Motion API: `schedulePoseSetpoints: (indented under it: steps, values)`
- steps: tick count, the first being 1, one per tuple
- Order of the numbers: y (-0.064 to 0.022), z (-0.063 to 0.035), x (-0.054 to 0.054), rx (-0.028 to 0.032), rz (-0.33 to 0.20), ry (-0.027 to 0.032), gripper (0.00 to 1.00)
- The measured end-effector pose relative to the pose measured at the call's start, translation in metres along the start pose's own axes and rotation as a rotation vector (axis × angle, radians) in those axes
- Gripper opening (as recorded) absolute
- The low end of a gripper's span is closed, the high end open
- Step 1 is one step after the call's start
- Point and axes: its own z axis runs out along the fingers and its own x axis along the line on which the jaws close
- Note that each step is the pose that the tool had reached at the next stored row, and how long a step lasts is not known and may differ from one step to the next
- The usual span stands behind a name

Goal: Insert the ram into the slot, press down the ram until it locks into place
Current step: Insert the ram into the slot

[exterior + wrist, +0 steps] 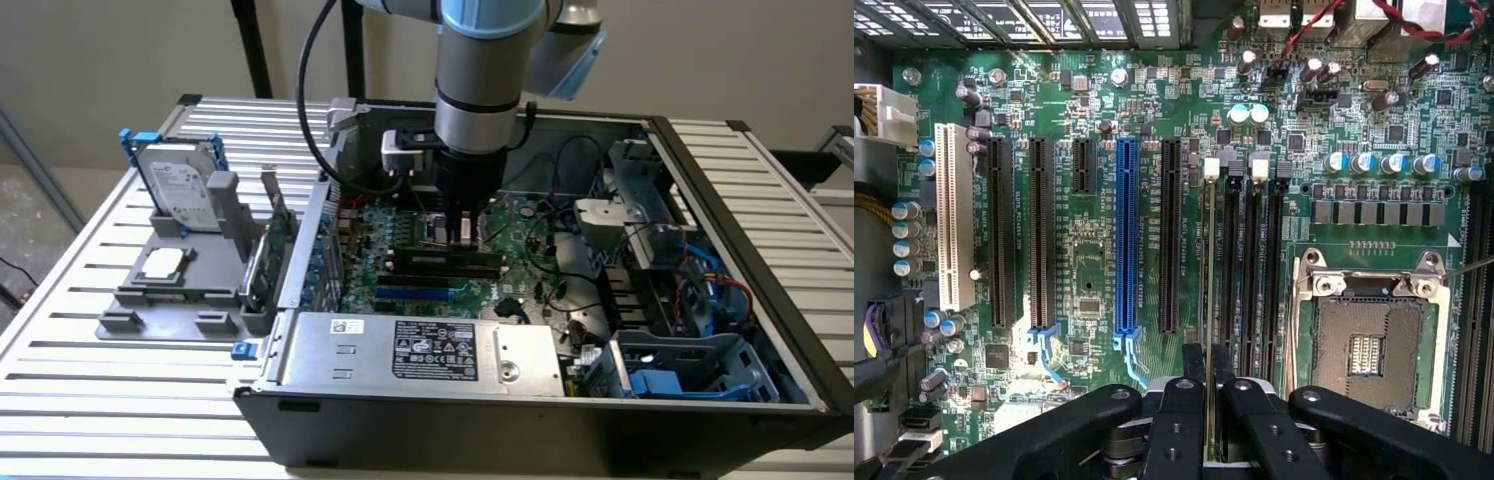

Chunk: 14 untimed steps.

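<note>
In the wrist view my gripper (1209,420) is shut on the ram (1210,300), which I see edge-on as a thin line running away from the fingers (1176,425). It lines up with the outermost of the parallel black memory slots (1253,270), the one with a white latch (1212,168) at its far end. Whether the stick touches that slot I cannot tell. In the exterior view the gripper (462,228) hangs low over the motherboard (400,285) inside the open computer case, just above the slots (441,262).
A blue expansion slot (1126,240), black expansion slots and a white one (951,220) lie beside the memory slots. The CPU socket (1366,340) is on the other side. The power supply (414,345), cables and drive cage (667,260) crowd the case. A grey fixture (174,280) holds a hard drive (180,185) and an upright green card (278,250).
</note>
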Motion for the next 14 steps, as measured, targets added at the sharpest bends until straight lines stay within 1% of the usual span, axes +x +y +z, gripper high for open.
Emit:
schedulePoseSetpoints:
  steps: [9, 14]
  values:
    - [0.0002, 0.0021, -0.0022, 0.0002, 0.000, 0.0032, 0.14]
    - [0.0005, 0.0038, -0.0028, 0.0001, 0.000, 0.0062, 0.14]
